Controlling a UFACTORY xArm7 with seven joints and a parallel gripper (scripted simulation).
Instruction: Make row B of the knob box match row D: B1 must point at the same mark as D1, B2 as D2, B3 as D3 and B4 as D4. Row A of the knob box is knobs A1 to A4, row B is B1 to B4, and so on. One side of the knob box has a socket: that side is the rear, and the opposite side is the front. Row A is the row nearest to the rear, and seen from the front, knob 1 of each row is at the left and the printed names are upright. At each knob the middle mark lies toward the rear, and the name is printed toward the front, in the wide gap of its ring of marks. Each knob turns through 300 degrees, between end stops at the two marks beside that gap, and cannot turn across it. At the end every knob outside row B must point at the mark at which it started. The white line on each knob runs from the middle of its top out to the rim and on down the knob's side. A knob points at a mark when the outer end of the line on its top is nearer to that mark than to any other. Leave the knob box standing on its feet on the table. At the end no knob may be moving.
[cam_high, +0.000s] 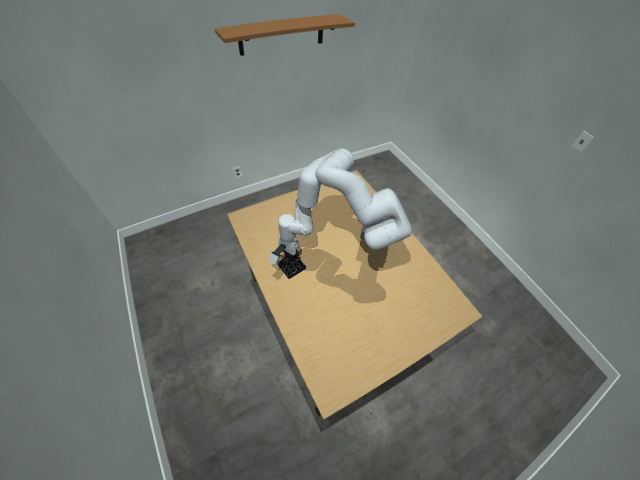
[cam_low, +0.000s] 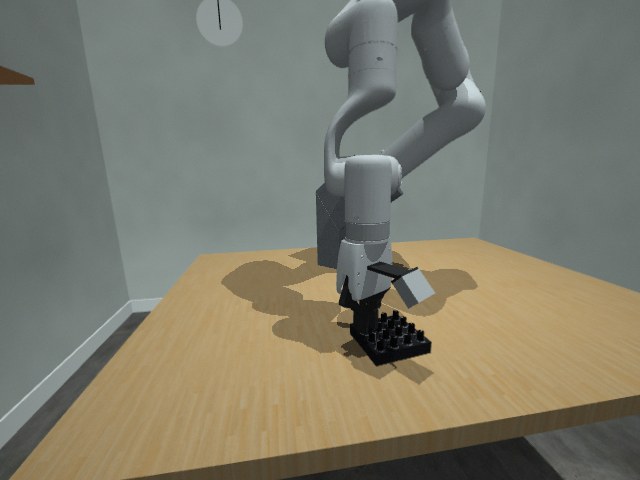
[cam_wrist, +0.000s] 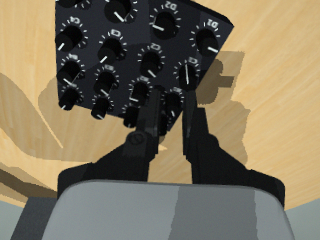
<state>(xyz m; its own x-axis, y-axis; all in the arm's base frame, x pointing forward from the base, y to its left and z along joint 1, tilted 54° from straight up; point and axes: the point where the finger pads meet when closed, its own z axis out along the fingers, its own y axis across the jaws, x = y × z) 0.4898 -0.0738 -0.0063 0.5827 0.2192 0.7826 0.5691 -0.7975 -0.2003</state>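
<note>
The black knob box (cam_high: 292, 267) (cam_low: 403, 354) (cam_wrist: 90, 60) stands on the table; its printed names look upside down in the wrist view. My gripper (cam_low: 364, 329) (cam_wrist: 172, 103) points down at it, fingers partly apart, on either side of knob B1 (cam_wrist: 173, 101), with gaps visible beside the knob. B1's line is not clear. In the wrist view, lines on B2 (cam_wrist: 139, 92), B3 (cam_wrist: 105, 81) and B4 (cam_wrist: 69, 72) show toward the lower side. D1 (cam_wrist: 206, 40) points lower right, D2 (cam_wrist: 165, 25) left, D3 (cam_wrist: 118, 10) lower right. D4 is cut off.
Knob C1 (cam_wrist: 188, 76) is just above the right fingertip in the wrist view; C2 (cam_wrist: 150, 63) and A2 (cam_wrist: 131, 117) are near the left finger. A1 is mostly hidden behind the fingers. The wooden table (cam_high: 361, 351) (cam_low: 232, 403) carries the box near one edge.
</note>
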